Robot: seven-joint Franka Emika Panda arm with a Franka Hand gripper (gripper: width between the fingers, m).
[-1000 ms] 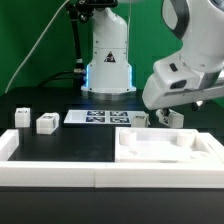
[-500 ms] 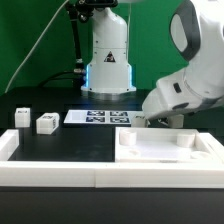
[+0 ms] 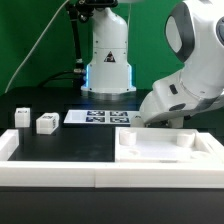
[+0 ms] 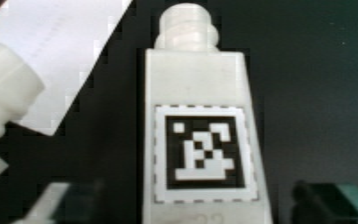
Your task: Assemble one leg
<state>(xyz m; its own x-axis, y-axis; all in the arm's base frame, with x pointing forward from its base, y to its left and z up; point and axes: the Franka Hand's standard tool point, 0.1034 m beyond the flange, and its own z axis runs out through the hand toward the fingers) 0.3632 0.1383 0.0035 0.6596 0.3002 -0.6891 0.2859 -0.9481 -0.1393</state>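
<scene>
gripper (image 4: 202,205) straddling the leg (image 4: 202,110), not clamped

Exterior view: arm (image 3: 185,90) sits low behind the big white tray piece (image 3: 165,150), and its fingertips are hidden back there. Wrist view: leg lies tag-up right between the fingers (image 4: 73,203), jaws apart, gap on each side.

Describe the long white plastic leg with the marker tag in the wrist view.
The white plastic leg is a long, square-edged block lying flat on the black table, its black-and-white tag facing the camera. A narrower rounded peg sticks out of the end away from the gripper, whose open dark fingers flank the other end, apparently not touching it.
</scene>
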